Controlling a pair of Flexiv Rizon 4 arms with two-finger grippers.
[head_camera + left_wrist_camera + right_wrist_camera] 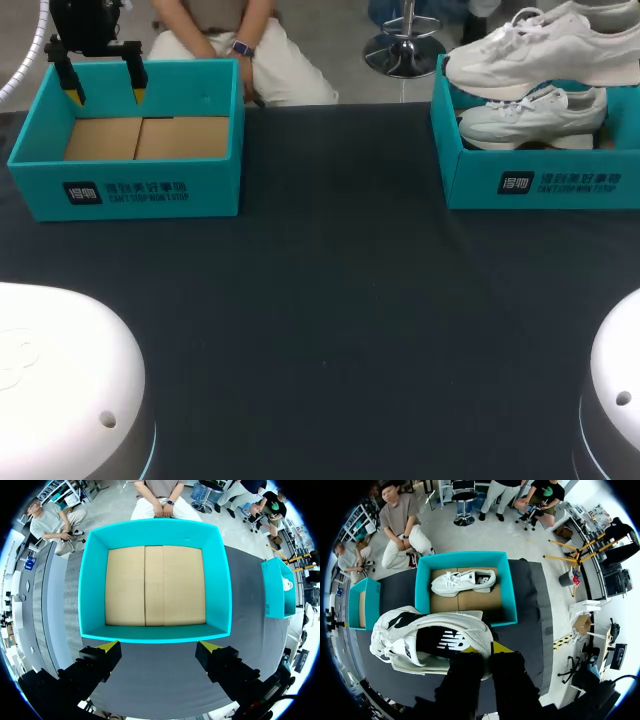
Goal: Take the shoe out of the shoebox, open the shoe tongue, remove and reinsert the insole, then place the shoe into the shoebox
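A white sneaker (545,50) hangs above the right teal shoebox (540,185), with a second white sneaker (530,115) lying inside the box. In the right wrist view my right gripper (485,650) is shut on the held sneaker (430,640) at its heel end, and the box (507,587) with the other sneaker (462,582) lies below and ahead. This gripper is outside the head view. My left gripper (105,97) is open over the left teal shoebox (125,185). That box (155,587) shows a bare cardboard floor ahead of the gripper (159,647).
The two boxes stand at the far left and far right of the dark table (330,300). The white arm bases (60,390) fill the near corners. A seated person is behind the far edge, not touching anything on the table.
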